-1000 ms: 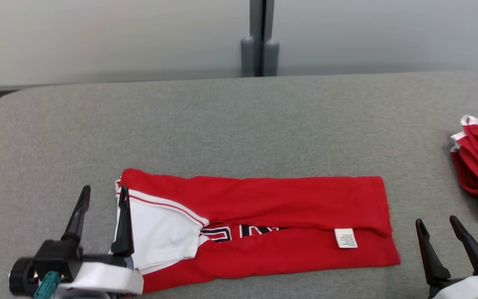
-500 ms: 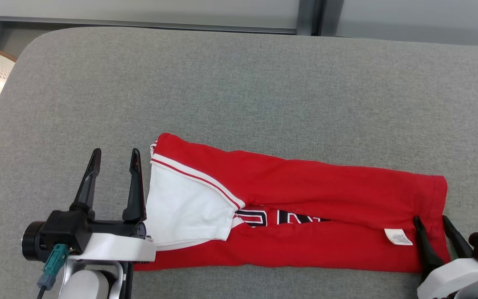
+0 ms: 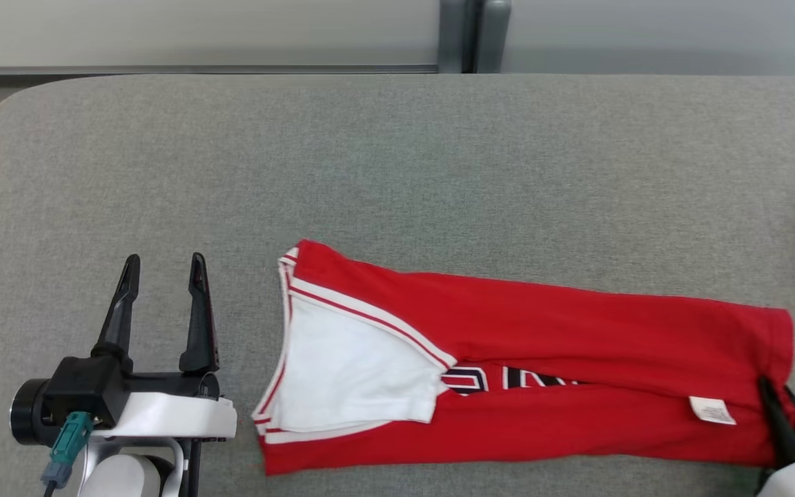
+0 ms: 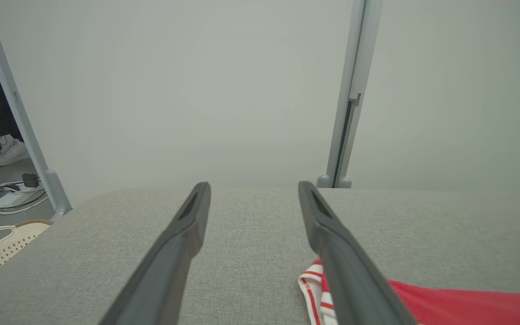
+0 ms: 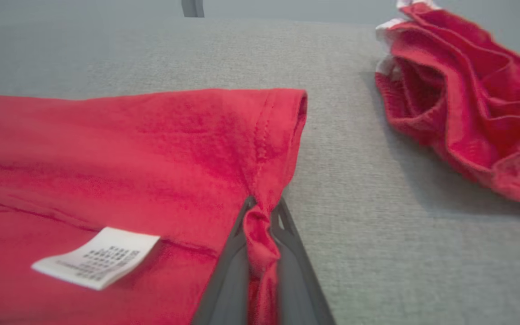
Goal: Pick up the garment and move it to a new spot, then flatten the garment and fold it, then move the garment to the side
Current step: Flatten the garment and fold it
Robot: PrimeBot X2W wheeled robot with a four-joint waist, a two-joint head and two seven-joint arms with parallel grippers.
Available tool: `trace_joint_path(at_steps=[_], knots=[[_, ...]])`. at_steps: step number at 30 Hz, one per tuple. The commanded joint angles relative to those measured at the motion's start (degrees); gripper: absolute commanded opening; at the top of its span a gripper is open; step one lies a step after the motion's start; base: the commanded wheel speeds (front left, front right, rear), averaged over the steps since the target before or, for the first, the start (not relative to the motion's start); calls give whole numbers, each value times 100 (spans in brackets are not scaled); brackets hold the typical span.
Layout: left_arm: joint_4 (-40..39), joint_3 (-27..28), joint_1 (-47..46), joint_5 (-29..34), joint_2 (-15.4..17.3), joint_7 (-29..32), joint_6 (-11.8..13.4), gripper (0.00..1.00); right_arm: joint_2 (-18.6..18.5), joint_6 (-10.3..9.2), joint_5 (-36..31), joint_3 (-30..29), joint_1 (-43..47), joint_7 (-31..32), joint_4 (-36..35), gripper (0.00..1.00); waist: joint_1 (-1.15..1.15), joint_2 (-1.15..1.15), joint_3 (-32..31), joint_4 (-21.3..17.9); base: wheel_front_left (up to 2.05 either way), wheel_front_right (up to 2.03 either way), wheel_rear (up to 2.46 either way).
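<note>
— Now, what has changed in the last second?

— The right gripper [image 3: 776, 386] has shut. A second back its fingers stood apart astride the garment's right end. Now they are pinched together on the hem [image 5: 260, 225], with a ridge of red cloth squeezed between them, near the care label [image 5: 95, 257].

— And the garment [image 3: 542, 345] itself?

— It lies as a long, narrow red strip across the near part of the grey table [image 3: 397, 172], white panel [image 3: 349, 373] at its left end, hem at the right. It lies flat; nothing is lifted. The head camera has swung, so I would not read its shifted place in the view as a move.

— The other hand?

— The left gripper [image 3: 164, 259] has its fingers wide apart and holds nothing. It sits a little left of the striped end, clear of it.

— What does that mean for the task?

— I judge the lengthwise folds are done and this grip starts a fold of the right end leftward, or a drag aside. With one end held, the layers could slip apart. A second red garment [image 5: 467, 104] lies crumpled further right.
</note>
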Motion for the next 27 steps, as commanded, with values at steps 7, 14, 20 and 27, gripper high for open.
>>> trace_joint_path(at_steps=[7,14,20,27], knots=[[37,19,144,15,112,-19,6,100,-374,-16,175,-243,44,227,-458,0,0,0,-290,-255,0,0,0],[65,8,179,-6,160,8,39,100,18,-14,284,606,-332,713,-1536,0,0,0,-440,-285,0,0,0],[63,-13,163,-42,182,47,42,100,584,-10,402,1642,-881,909,-1671,0,0,0,-479,-181,0,0,0],[32,-115,99,-74,123,85,17,100,1046,-9,882,3073,-1707,562,-730,0,0,0,-380,187,0,0,0]])
